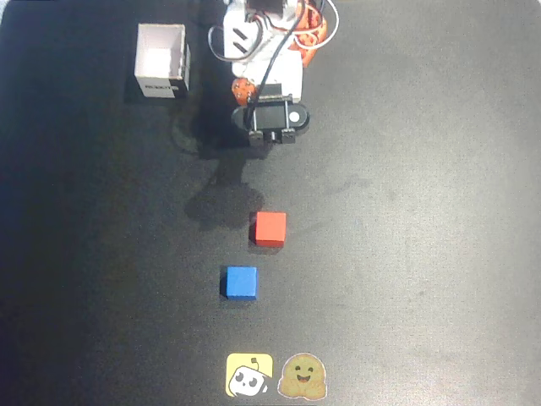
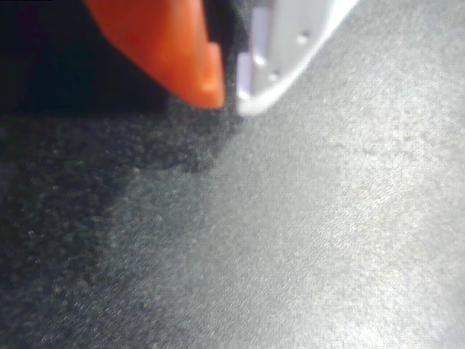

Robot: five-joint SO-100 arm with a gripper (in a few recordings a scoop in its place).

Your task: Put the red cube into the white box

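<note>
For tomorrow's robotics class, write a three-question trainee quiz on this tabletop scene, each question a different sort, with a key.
1. True or false: the red cube already lies inside the white box.
2. In the overhead view, which is nearer the stickers? A) red cube B) blue cube C) white box
3. Fill in: in the wrist view, the end effector fingertips sit nearly ____.

Key: 1 false; it rests on the table. 2 B. 3 together, holding nothing.

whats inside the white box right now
In the overhead view the white box stands open and shows nothing but its pale floor and walls. The red cube lies out on the table, near the blue cube. No part of the inside looks covered.
</note>
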